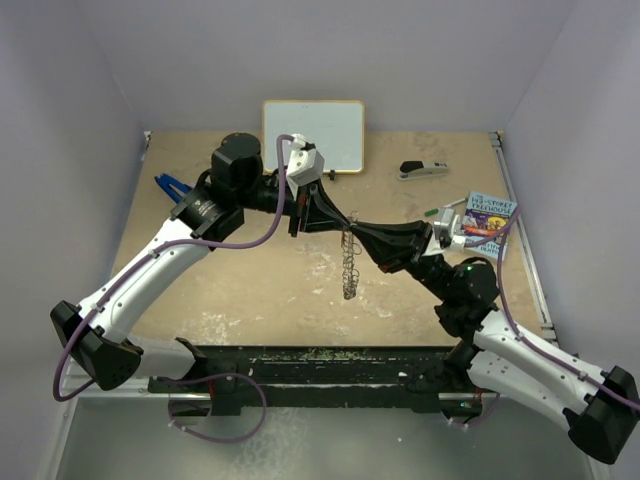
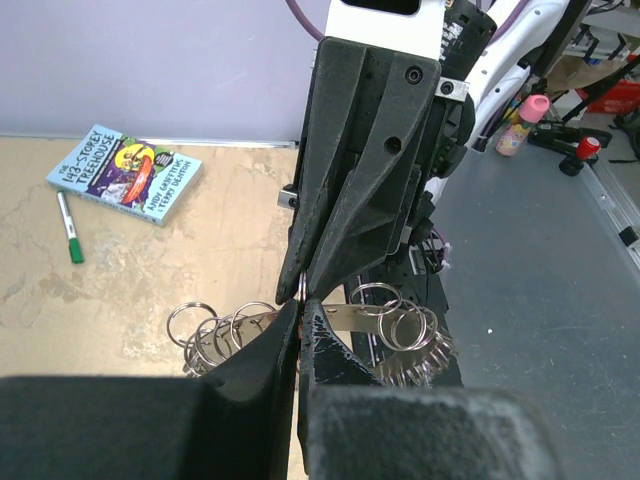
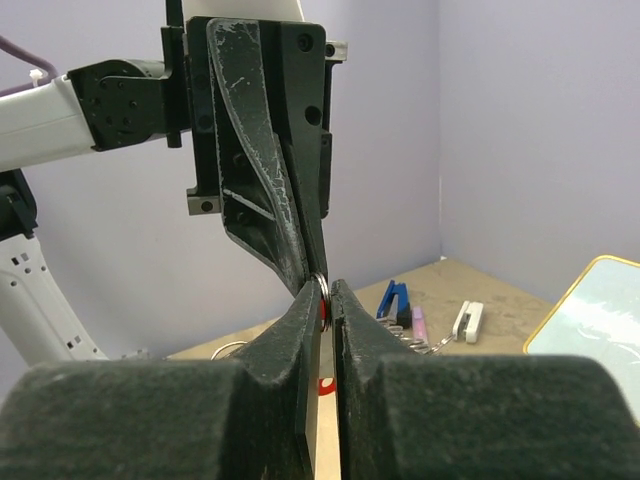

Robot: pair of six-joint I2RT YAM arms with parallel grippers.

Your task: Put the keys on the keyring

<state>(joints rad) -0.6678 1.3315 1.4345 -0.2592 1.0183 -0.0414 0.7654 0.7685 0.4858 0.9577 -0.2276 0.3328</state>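
Above tabletop (image 1: pixel 250 290), right claw (image 3: pixel 326 288) pinches metal ring.

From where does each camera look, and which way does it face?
Top external: above and behind the bases, looking down at the table; both arms show, left gripper against right gripper over the keyring.
Left wrist: on the left arm, facing the right gripper and the book; own fingers at bottom.
Right wrist: on the right arm, facing the left gripper and the whiteboard; own fingers at bottom.
Shared: all show both grippers tip to tip.
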